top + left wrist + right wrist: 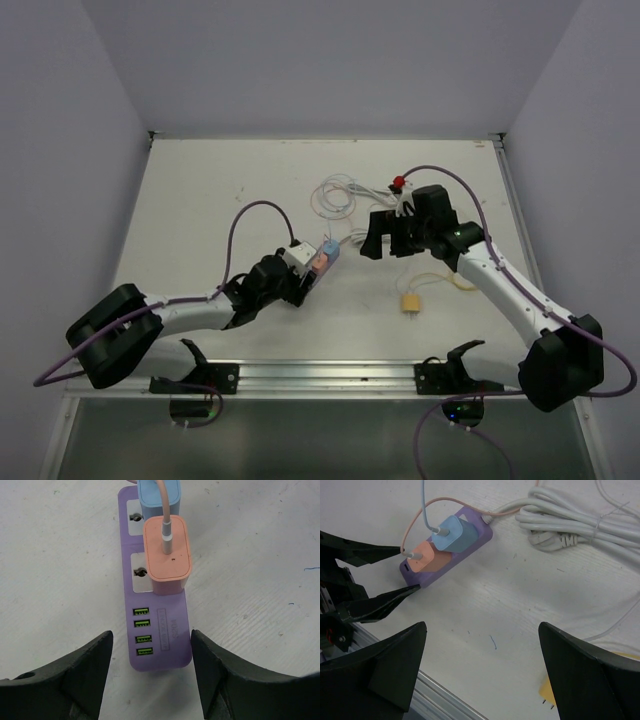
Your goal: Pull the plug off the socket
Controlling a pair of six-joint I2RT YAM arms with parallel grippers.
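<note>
Loosely, the left pincer point(151, 640) stands released, its jaws straddling the near end of the purple power strip point(172, 630).
Straight ahead of it the strip lies flat, its long axis running directly away. The orange plug point(167, 550) sits seated in the strip, back face up, cord leaving its top, with the blue plug point(160, 495) just beyond. Bare tabletop point(260, 580) flanks both long edges. The right pincer point(481, 630) hangs spread wide, well apart from the strip.
</note>
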